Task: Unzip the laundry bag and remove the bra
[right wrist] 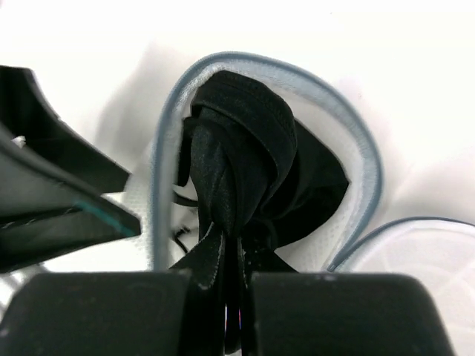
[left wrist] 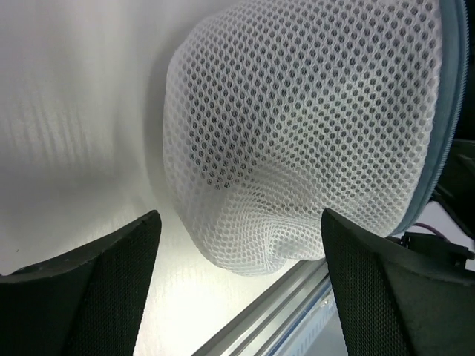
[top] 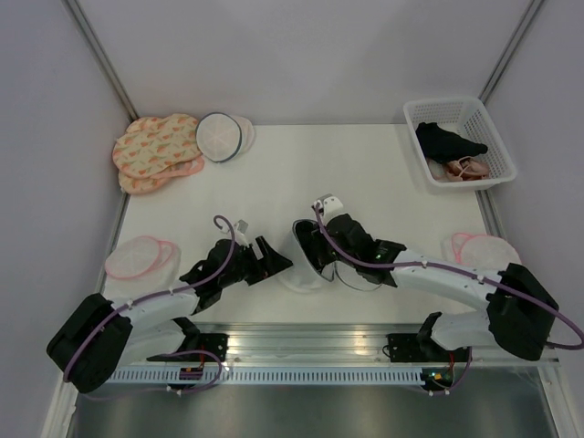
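Jaws of the right gripper (top: 307,245) cannot be made out from the top view, where the arm's black bulk covers them. Those of the left gripper (top: 276,259) look spread. Both grippers meet near the front middle of the white tabletop (top: 274,173), and a pale sliver of the laundry bag (top: 295,275) shows beneath and between them. A white basket (top: 500,155) sits at the far right corner, well apart.

From the left wrist, the left gripper (left wrist: 237,315) has its jaws wide apart and holding nothing. The laundry bag (left wrist: 297,133) lies just ahead of them on the tabletop. It is white honeycomb mesh, puffed and rounded, dented along its lower edge, with a grey zipper band down its right side.

From the right wrist, the right gripper (right wrist: 237,315) has its jaws pinched together on the bra (right wrist: 245,163). The bra is a bunched, twisted wad of black fabric that fills the bag's mouth, which is ringed by the grey rim of the laundry bag (right wrist: 361,152). The unzipped flap lies to the lower right.
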